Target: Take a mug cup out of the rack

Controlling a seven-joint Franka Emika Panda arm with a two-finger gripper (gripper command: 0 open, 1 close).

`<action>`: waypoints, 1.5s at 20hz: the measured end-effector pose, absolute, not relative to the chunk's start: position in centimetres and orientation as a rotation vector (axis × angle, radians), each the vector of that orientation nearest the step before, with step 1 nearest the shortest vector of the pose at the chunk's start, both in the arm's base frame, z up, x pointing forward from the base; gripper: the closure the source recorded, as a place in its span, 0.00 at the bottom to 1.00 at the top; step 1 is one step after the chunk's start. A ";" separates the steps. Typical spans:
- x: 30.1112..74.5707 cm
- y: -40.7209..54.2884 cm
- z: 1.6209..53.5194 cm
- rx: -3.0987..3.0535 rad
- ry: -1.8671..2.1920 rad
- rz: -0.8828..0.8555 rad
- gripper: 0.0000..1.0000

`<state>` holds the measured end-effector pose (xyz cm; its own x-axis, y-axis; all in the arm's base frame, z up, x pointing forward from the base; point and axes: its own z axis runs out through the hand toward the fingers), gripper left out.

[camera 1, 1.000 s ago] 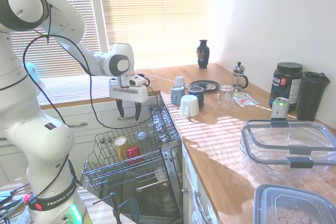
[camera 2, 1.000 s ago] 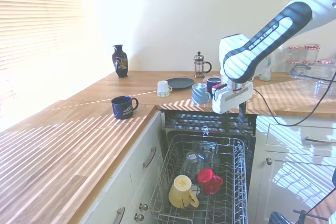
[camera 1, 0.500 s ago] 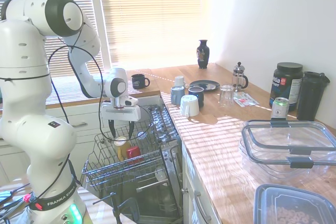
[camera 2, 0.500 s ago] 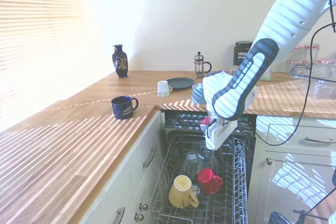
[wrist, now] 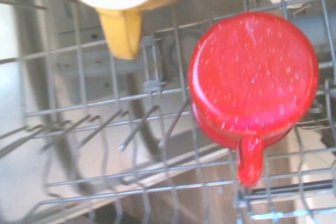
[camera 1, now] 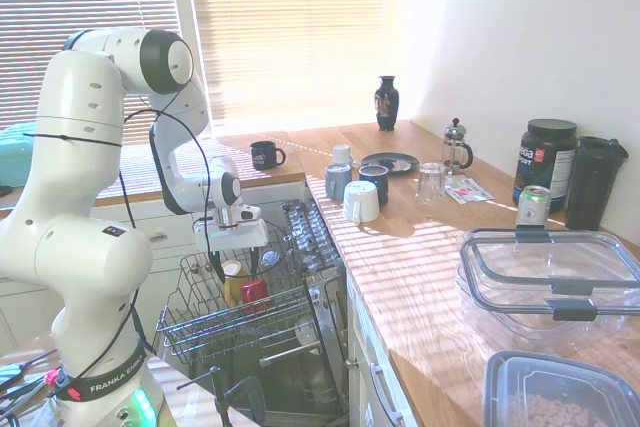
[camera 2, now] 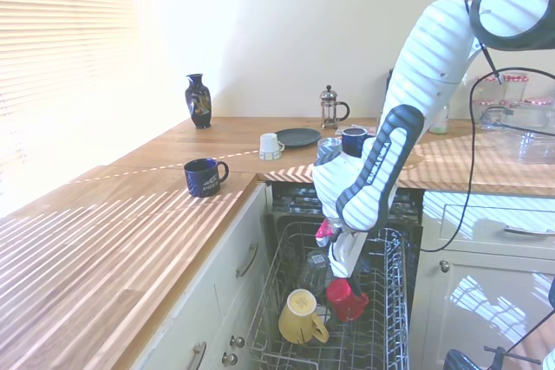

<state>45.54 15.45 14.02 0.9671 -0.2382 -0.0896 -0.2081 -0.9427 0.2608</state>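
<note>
The red mug cup (camera 1: 254,293) stands upside down in the grey wire rack (camera 1: 200,332), beside a yellow-tan cup (camera 1: 233,285). My gripper (camera 1: 238,265) hangs low over the rack, just above the red mug, with its fingers apart and nothing between them. From the other side, the gripper (camera 2: 340,275) sits right over the mug cup (camera 2: 348,300), with the yellow cup (camera 2: 300,315) next to it in the rack (camera 2: 392,288). The wrist view shows the mug cup (wrist: 253,80) base-up close below, its handle pointing along the rack wires (wrist: 105,103).
A clear glass (camera 2: 319,262) lies deeper in the rack. On the counter stand a white mug (camera 1: 360,202), blue cups (camera 1: 338,181), a navy mug (camera 2: 204,177), a dark plate (camera 1: 390,161), a French press (camera 1: 455,145) and a vase (camera 1: 387,103). Plastic containers (camera 1: 545,282) fill the near counter.
The arm has swung down from above the counter edge into the rack. The gripper now hovers just over the red mug, which has not moved.
</note>
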 end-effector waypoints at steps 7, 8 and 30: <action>46.4 15.3 9.6 2.813 -0.315 -0.248 0.00; 46.5 15.5 8.9 2.814 -0.308 -0.253 0.00; 50.9 15.6 3.9 2.736 -0.308 -0.215 1.00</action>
<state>50.87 15.62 3.91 0.9644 -0.2418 -0.1075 -0.1840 -0.9048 0.3839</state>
